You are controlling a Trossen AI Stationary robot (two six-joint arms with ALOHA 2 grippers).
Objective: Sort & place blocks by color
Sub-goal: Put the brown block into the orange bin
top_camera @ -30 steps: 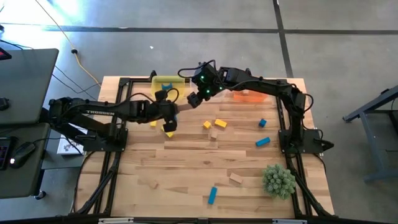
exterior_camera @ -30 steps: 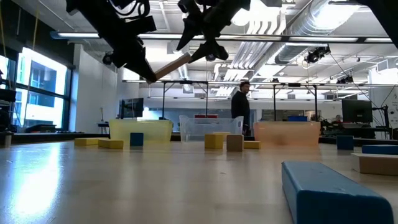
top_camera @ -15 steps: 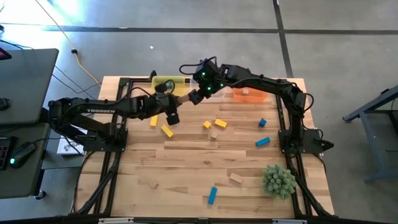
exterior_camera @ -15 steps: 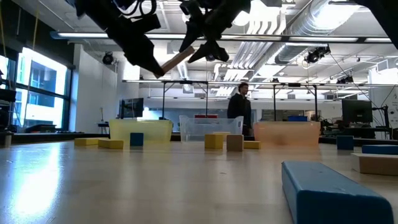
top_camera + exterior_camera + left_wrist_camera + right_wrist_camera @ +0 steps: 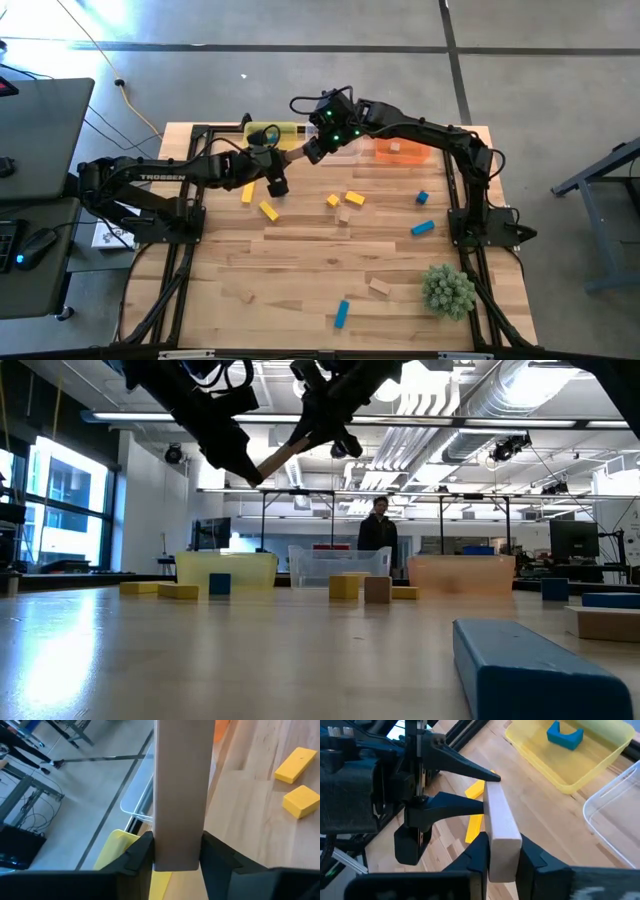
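Observation:
A tan wooden bar (image 5: 296, 155) hangs in the air over the table's far middle, slanting up from my left gripper (image 5: 284, 162) to my right gripper (image 5: 311, 149). Each gripper is shut on one end of it. The low view shows the bar (image 5: 279, 460) well above the table, between the left gripper (image 5: 254, 475) and the right gripper (image 5: 308, 436). Loose blocks lie on the table: yellow ones (image 5: 268, 210), blue ones (image 5: 422, 228) and tan ones (image 5: 379, 287). My left gripper pinches the bar's lower end (image 5: 177, 857) between its two fingers, which come from the table's left; the bar sticks out forward past them, lifted clear. My right gripper pinches the bar's upper end (image 5: 502, 857) between its two fingers, slanting down from the far right, fingers along the bar.
A yellow bin (image 5: 268, 133) holding a blue block (image 5: 565, 735), a clear bin (image 5: 345, 150) and an orange bin (image 5: 400, 152) stand along the far edge. A spiky green plant ball (image 5: 447, 290) sits near right. A person (image 5: 378, 528) walks beyond the table.
My left gripper has carried the bar toward the far edge and a little up, uncovering a yellow block; the bar now slants more steeply. My right gripper, whose fingers stood open around the bar's upper end, has shut on it.

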